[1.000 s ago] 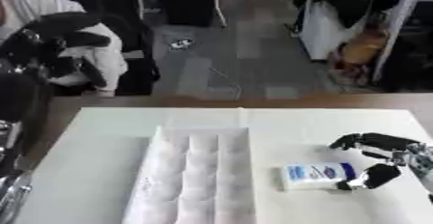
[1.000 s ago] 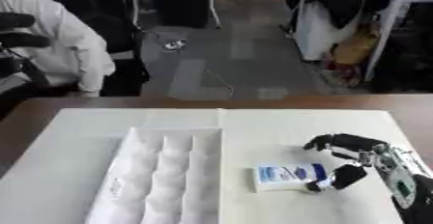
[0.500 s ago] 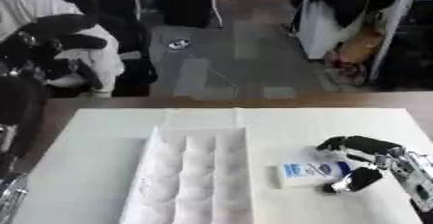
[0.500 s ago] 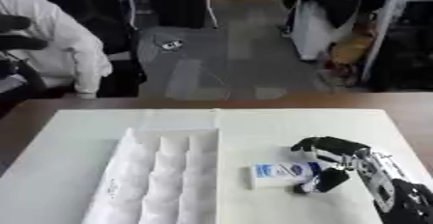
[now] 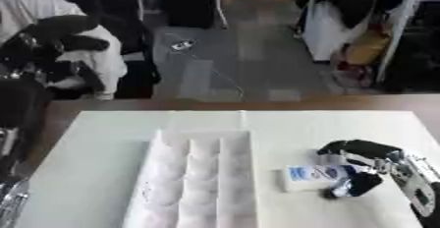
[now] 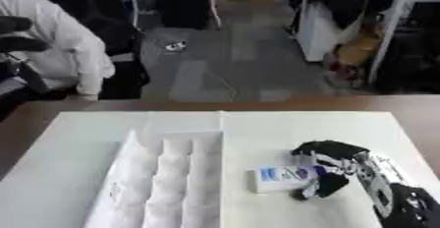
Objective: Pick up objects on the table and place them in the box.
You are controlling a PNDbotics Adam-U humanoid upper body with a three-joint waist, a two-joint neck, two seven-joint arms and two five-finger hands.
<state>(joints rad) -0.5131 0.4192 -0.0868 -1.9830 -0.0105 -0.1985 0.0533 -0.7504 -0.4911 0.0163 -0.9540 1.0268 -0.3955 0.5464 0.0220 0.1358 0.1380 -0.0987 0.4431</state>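
1. White, with a blue label, the small flat packet (image 5: 316,177) is lying on the pale table cover (image 5: 103,163) just right of the white divided cardboard box (image 5: 199,183), outside its compartments.
2. I am seeing my right hand (image 5: 365,165) slightly closer than a second ago: back then it was already reaching open over the packet's right end, and now its dark fingers (image 5: 352,148) are arching over the packet's far edge while the thumb (image 5: 354,185) is tucking in at the near edge.
3. I am reading this as the hand still open round the packet, no grasp yet; the packet is resting flat on the cover, not yet lifted.
4. Relative to the box, the packet is sitting where it was before, so the approach has not knocked it.
5. For the task, I am judging the reach done and the grasp, lift and carry left into the box as what remains.
6. My left hand is showing at the left of both views.
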